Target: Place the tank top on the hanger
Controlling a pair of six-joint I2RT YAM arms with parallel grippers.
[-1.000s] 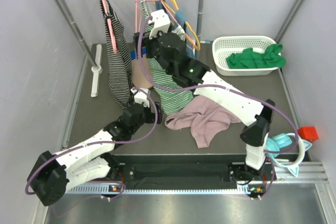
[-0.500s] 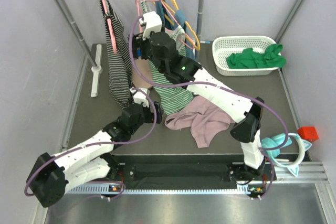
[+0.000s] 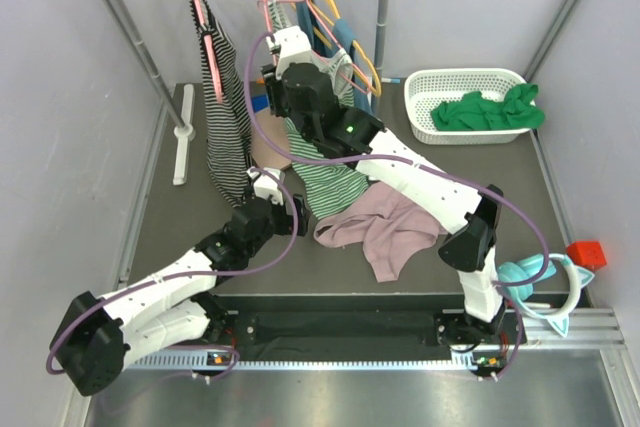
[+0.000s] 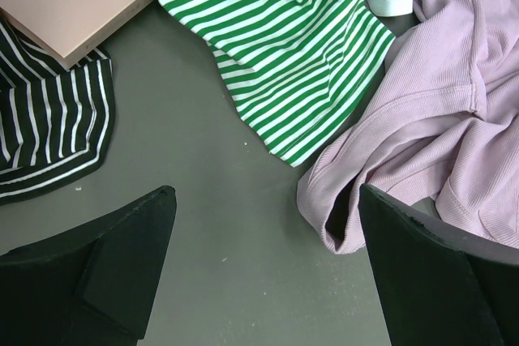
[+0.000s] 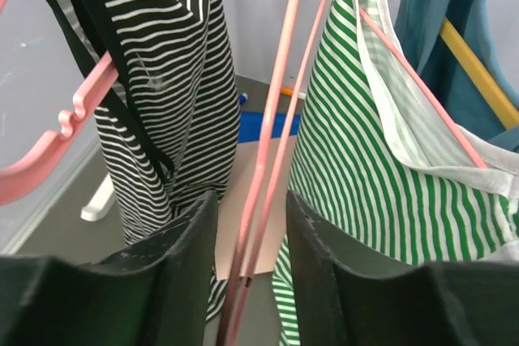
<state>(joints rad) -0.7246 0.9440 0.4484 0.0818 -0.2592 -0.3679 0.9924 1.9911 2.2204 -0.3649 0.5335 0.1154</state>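
The dusty-pink tank top [image 3: 385, 227] lies crumpled on the table, right of centre. In the left wrist view a folded edge of the tank top [image 4: 438, 119] sits just inside the right finger. My left gripper [image 3: 290, 209] [image 4: 266, 190] hovers low over the table, wide open and holding nothing. The thin salmon-pink hanger [image 3: 260, 7] hangs bare on the rail. Its two slim rods [image 5: 272, 143] run between the fingers of my right gripper [image 3: 270, 77] [image 5: 250, 196]. Those jaws are narrowed around the rods, with a thin gap still showing on each side.
A green-and-white striped top [image 3: 330, 172] [image 5: 365, 160] hangs beside the hanger, its hem on the table. A black striped garment [image 3: 225, 117] hangs on the left. Yellow hangers [image 3: 350, 42] and a blue garment hang right. A white basket [image 3: 420, 82] holds green cloth [image 3: 485, 112].
My right arm has sunk slightly at the bare pink hanger, and its jaws have narrowed around the rods. The left arm has stayed still and open.
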